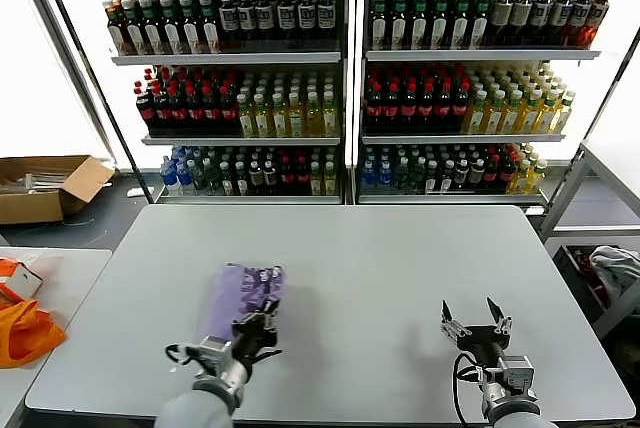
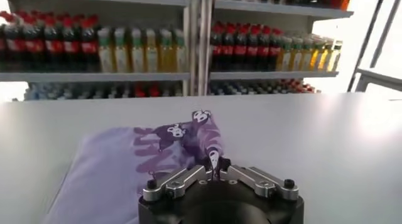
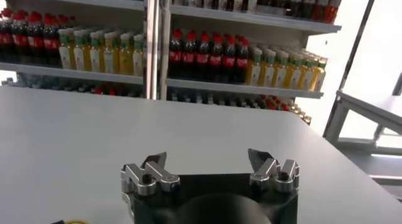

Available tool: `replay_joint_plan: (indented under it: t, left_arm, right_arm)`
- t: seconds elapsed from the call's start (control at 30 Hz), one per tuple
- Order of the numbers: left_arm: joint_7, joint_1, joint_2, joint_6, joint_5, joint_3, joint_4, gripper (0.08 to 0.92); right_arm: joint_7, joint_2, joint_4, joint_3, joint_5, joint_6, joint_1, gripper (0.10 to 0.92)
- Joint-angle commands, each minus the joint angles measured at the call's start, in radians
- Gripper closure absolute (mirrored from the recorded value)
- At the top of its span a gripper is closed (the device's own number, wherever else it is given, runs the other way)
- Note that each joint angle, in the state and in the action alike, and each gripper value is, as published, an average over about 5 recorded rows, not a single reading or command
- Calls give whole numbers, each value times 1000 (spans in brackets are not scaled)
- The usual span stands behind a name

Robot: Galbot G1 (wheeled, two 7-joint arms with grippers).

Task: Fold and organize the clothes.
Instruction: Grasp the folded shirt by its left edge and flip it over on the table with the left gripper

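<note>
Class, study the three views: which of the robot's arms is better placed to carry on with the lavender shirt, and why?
Left. The left gripper is shut on the folded shirt. The right gripper, jaws open, hangs over bare table, well apart from it.

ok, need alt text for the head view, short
A folded lavender T-shirt with a dark print is held at least partly off a grey table, the left pincer shut at its near edge. The right pincer hangs open over bare tabletop on the right; shelves of bottled drinks stand behind.

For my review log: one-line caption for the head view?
Left gripper shut on folded lavender T-shirt; right gripper open over grey table.
</note>
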Motion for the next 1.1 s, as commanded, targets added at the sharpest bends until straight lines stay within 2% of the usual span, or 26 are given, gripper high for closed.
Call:
replay_joint_plan:
  t: [0.03,0.27,0.37,0.43,0.5,0.63,0.83,0.97,1.1]
  left_arm:
    - [-28,-139,-97,16,-14,149,119,890]
    - [34,-96,-46,-7,12,90,65,890]
    - [28,-86,-28,-21,10,37,45,890]
    - [12,-87,12,-12,-42,-33,19,890]
    - [-1,-80,99,3,-126,-143,-13,890]
    - [5,-11,319,20,-310,-423,-29,890]
    - [83,94,557,7,-387,-835,135,890]
    - [115,109,671,5,-386,-987,229,890]
    - [119,92,695,10,-348,-999,182,890]
  right_arm:
    - [-2,5,-6,5,-3,0,-3,203]
    - [-4,-5,-27,-12,0,0,23,203]
    - [-5,-9,-34,-23,2,1,30,203]
    - [-5,-12,-37,-29,4,1,35,203]
    - [-5,-14,-38,-33,8,1,44,203]
    - [-5,-18,-41,-41,13,0,60,203]
    - [-5,-20,-40,-65,12,2,75,203]
    - [-6,-23,-40,-71,13,2,75,203]
    - [-6,-25,-44,-69,13,5,67,203]
